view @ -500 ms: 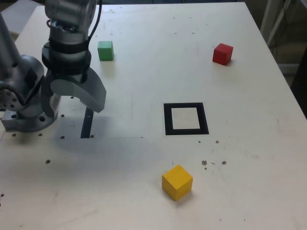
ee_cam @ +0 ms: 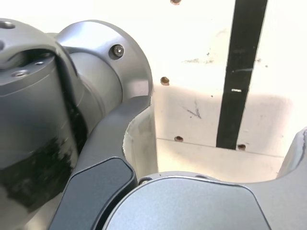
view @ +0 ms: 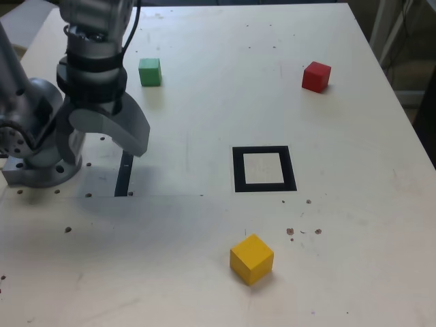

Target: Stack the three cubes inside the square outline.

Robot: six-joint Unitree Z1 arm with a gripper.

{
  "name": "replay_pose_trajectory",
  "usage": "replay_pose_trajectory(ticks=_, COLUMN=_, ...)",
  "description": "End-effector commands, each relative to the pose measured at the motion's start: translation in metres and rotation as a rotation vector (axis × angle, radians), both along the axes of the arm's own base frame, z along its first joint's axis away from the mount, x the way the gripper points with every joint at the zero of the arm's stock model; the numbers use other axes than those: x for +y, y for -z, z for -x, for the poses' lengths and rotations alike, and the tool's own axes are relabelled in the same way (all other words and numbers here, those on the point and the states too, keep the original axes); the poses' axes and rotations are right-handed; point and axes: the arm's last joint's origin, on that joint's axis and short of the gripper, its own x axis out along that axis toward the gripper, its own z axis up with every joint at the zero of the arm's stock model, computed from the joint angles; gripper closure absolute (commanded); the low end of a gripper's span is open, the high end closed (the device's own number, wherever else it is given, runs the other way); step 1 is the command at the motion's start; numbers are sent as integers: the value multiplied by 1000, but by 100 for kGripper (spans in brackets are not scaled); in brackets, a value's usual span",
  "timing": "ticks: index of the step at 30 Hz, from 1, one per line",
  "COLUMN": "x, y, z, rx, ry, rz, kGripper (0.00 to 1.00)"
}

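Brushed grey metal gripper (view: 102, 136) with a soft sheen at left of the exterior view, matte painted cubes, green (view: 150, 71), red (view: 316, 76), yellow (view: 251, 259), pale scuffed speckled matt table (view: 340, 225), flat black square outline (view: 264, 169), black strip (ee_cam: 240, 72).

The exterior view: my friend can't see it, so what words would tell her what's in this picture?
A grey robot arm with its gripper open and empty hangs over the left of a pale table. A green cube sits near it, a red cube far right, a yellow cube in front, and an empty black square outline in the middle.
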Motion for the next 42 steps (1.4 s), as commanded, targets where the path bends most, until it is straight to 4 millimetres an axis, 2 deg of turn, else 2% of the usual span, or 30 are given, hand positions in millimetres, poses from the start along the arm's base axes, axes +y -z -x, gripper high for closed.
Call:
replay_pose_trajectory(ticks=1, x=0, y=-11, z=-3, rx=-15, ry=7, rz=-17, kGripper=0)
replay_pose_trajectory(ticks=11, x=3, y=-43, z=-15, rx=-54, ry=26, rz=-74, kGripper=1)
replay_pose_trajectory(ticks=17, x=8, y=-53, z=-32, rx=-105, ry=49, rz=-66, kGripper=1)
replay_pose_trajectory(ticks=29, x=25, y=-78, z=-91, rx=-122, ry=104, rz=-26, kGripper=2)
replay_pose_trajectory(ticks=32, x=36, y=-83, z=-113, rx=-126, ry=115, rz=-19, kGripper=2)
replay_pose_trajectory(ticks=33, x=43, y=-84, z=-126, rx=-121, ry=124, rz=-14, kGripper=2)
replay_pose_trajectory(ticks=42, x=71, y=-85, z=-171, rx=-120, ry=149, rz=-15, kGripper=1)
